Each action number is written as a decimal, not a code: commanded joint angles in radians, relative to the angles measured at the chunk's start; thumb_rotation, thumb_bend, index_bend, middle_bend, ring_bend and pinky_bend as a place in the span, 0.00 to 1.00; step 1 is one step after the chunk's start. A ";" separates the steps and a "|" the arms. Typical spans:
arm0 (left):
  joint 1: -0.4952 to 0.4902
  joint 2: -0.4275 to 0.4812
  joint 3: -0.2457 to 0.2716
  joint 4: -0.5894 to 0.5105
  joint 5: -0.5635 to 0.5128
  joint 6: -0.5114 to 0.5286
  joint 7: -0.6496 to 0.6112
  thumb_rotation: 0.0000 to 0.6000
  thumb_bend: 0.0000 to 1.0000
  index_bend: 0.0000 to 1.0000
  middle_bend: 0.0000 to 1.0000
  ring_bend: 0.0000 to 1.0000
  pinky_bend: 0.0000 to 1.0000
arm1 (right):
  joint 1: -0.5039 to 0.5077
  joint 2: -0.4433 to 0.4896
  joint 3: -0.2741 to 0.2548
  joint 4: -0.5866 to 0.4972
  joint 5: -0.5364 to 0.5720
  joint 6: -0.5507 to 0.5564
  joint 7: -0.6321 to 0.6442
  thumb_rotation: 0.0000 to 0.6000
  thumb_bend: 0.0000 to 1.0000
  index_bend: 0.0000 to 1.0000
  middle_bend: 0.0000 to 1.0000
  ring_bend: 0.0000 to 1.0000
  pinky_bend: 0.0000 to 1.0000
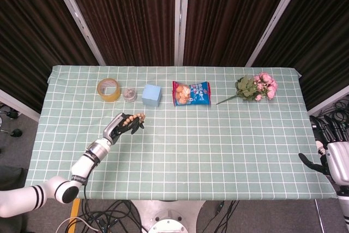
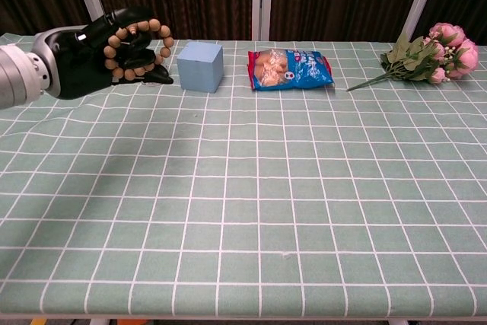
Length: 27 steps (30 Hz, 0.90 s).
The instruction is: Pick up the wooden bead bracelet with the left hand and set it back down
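My left hand (image 2: 91, 55) holds the wooden bead bracelet (image 2: 137, 49) looped over its fingers, raised left of the blue block (image 2: 200, 66). My right hand (image 1: 327, 159) hangs open, empty, far right.

light: bright, even, apparently from overhead | shadows: soft, faint patch on the surface (image 2: 114, 165) below the left robot hand (image 2: 106, 55) | glare: none on the checked cloth | backdrop: curtains (image 1: 125, 15) very dark, little detail | focus: both views sharp | edges: head view slightly bowed at the corners
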 commanded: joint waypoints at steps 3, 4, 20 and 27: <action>0.016 -0.006 -0.014 0.000 -0.002 0.001 0.018 0.31 0.41 0.77 0.82 0.46 0.24 | 0.001 -0.001 0.000 0.001 -0.003 0.001 -0.001 1.00 0.09 0.00 0.13 0.00 0.05; 0.018 -0.006 -0.017 -0.001 -0.002 -0.001 0.019 0.30 0.42 0.77 0.82 0.46 0.24 | 0.001 -0.001 -0.001 0.001 -0.004 0.001 -0.001 1.00 0.09 0.00 0.13 0.00 0.05; 0.044 -0.012 -0.047 -0.007 0.011 -0.029 0.044 0.29 0.55 0.77 0.82 0.46 0.24 | -0.001 -0.003 -0.002 0.004 -0.008 0.012 0.006 1.00 0.09 0.00 0.13 0.00 0.05; 0.053 -0.013 -0.061 -0.013 -0.003 -0.037 0.061 0.28 0.62 0.76 0.80 0.46 0.24 | 0.000 -0.002 -0.002 0.005 -0.010 0.013 0.008 1.00 0.09 0.00 0.13 0.00 0.04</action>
